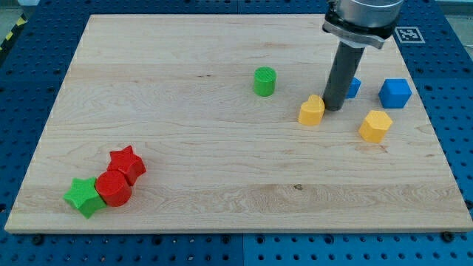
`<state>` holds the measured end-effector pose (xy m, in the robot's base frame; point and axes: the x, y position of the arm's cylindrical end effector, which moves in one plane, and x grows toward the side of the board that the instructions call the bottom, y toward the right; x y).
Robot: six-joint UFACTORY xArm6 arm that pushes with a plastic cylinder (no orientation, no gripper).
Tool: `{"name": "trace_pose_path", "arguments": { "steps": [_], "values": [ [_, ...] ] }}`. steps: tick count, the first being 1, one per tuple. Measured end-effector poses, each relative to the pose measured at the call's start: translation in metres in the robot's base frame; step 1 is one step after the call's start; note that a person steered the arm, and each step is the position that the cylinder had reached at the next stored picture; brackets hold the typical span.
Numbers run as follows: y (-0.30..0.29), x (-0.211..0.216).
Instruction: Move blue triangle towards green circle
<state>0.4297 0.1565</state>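
Note:
The green circle point(264, 80) stands on the wooden board point(222, 162) above the middle. The blue triangle point(353, 87) is right of it, mostly hidden behind my rod. My tip point(333, 108) rests on the board just left of and below the blue triangle, close to the right side of a yellow block point(312, 110). I cannot tell whether the tip touches either block.
A blue cube point(395, 93) sits at the right, a yellow hexagon point(375, 125) below it. At the lower left a red star point(127, 163), a red circle point(113, 188) and a green star point(83, 196) are clustered. The board's right edge is near the blue cube.

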Motion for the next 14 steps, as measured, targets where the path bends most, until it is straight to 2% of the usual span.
{"name": "trace_pose_path", "arguments": {
  "steps": [2, 5, 6, 8, 9, 11, 14],
  "values": [
    [0.027, 0.000],
    [-0.005, -0.057],
    [0.001, -0.062],
    [0.049, -0.065],
    [0.049, -0.088],
    [0.039, -0.096],
    [-0.027, -0.093]
  ]
}}
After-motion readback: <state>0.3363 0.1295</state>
